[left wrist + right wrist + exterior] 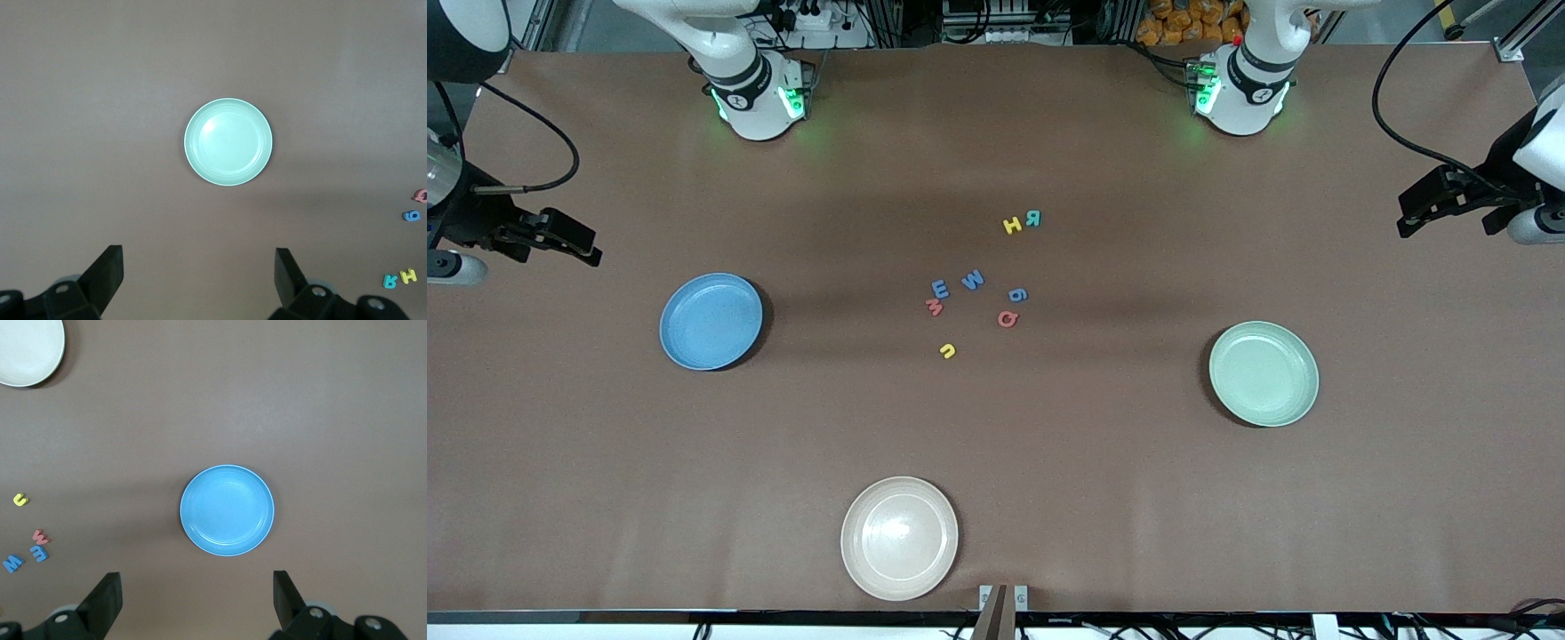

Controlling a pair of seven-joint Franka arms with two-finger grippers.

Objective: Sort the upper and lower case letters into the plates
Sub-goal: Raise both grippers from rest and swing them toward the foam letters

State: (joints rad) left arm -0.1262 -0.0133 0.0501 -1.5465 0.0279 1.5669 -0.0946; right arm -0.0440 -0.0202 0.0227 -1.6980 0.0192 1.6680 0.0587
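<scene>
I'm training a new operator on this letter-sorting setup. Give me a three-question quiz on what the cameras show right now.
1. True or false: the sky-blue plate already holds a letter.
2. Which dish lies nearest the front camera? A) mint-green plate B) cream dish C) sky-blue plate
3. Fill in: the left hand and right hand both have their fingers ____.

Key
1. False; it is empty, and all the letters lie on the brown table.
2. B.
3. Open; each hangs over its own end of the table, holding nothing.
</scene>
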